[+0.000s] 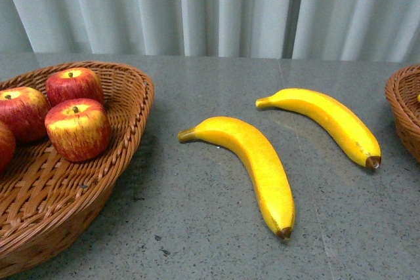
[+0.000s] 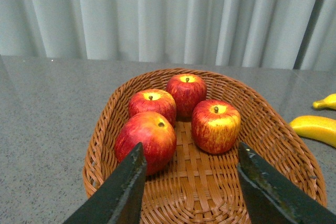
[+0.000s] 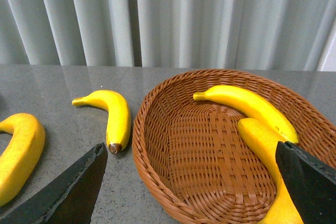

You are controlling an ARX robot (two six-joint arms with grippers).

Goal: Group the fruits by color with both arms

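Several red apples [image 1: 77, 129] lie in a brown wicker basket [image 1: 134, 106] at the left. Two yellow bananas lie on the grey table, one in the middle [image 1: 256, 159] and one further right [image 1: 335, 119]. Neither arm shows in the front view. In the left wrist view my left gripper [image 2: 191, 182] is open and empty over the near end of the apple basket [image 2: 273, 129], short of the apples [image 2: 215, 125]. In the right wrist view my right gripper [image 3: 191, 182] is open and empty over a second wicker basket [image 3: 152, 145] holding three bananas [image 3: 247, 103].
The second basket [image 1: 401, 106] shows only at the right edge of the front view. One of the two table bananas [image 3: 116, 114] lies just beside its rim in the right wrist view. A pale curtain hangs behind the table's far edge.
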